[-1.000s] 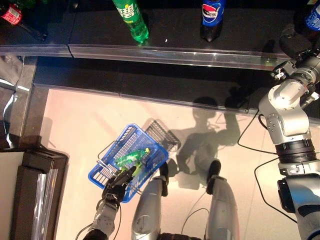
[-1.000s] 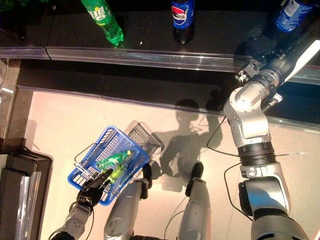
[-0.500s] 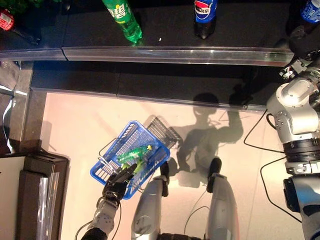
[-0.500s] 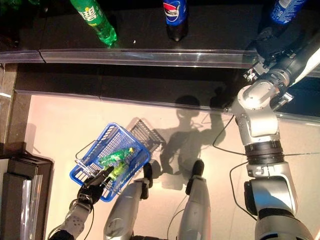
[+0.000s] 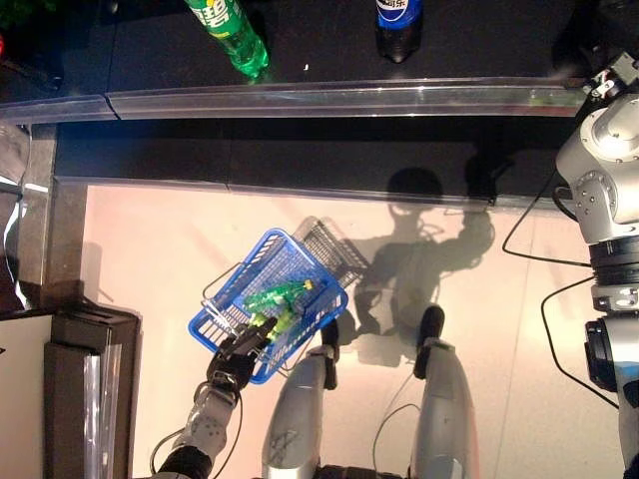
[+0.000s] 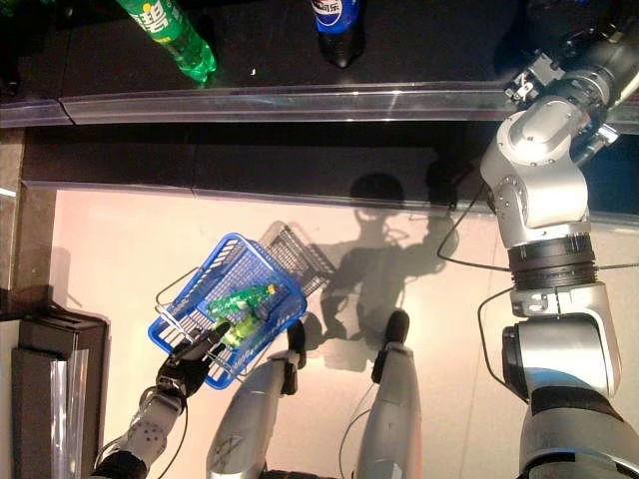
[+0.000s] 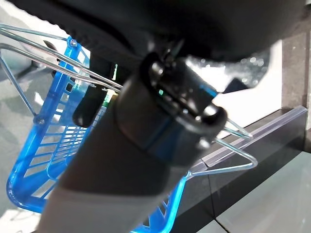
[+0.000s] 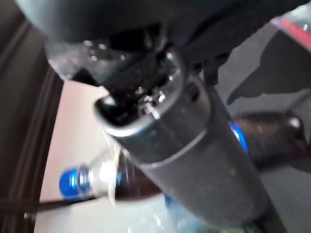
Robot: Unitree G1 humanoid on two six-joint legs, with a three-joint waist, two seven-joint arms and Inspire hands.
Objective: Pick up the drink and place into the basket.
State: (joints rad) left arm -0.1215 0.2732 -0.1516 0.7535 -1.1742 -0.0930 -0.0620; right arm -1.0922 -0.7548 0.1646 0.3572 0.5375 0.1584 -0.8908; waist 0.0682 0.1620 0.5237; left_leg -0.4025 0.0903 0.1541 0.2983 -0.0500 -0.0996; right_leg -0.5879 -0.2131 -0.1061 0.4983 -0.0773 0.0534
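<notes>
— Down by the floor on the robot's left: blue basket (image 5: 270, 304), hanging from the left hand (image 5: 236, 360), fingers curled round its wire handle (image 7: 228, 145). Two green bottles (image 5: 275, 296) already lying inside.

— And the drink it's after?

— My read is a dark cola bottle with a blue cap (image 8: 77, 182), close in front of the right hand (image 8: 180, 141) in the right wrist view. It looks to be lying across the palm side, but I can't see fingers wrapped on it, so I can't tell if that hand is grasping or loose. In the head views the right arm reaches up past the shelf (image 6: 300, 100) edge and the hand itself shows only in the left one, at the top right corner.

— Other stock?

— Green bottle (image 5: 228, 35) and a blue-label cola bottle (image 5: 395, 22) standing on the shelf top, well apart from each other. Untouched.

— So which step?

— I'd call it the pick, right before the grasp. Nothing from the right side is in the basket yet.

— Next move?

— Once the grip is good: lift the bottle clear of the shelf lip, swing the arm down and across to the basket, release over the open top, not on the rim. The basket hangs tilted, so the left hand needs to hold it steady.
</notes>
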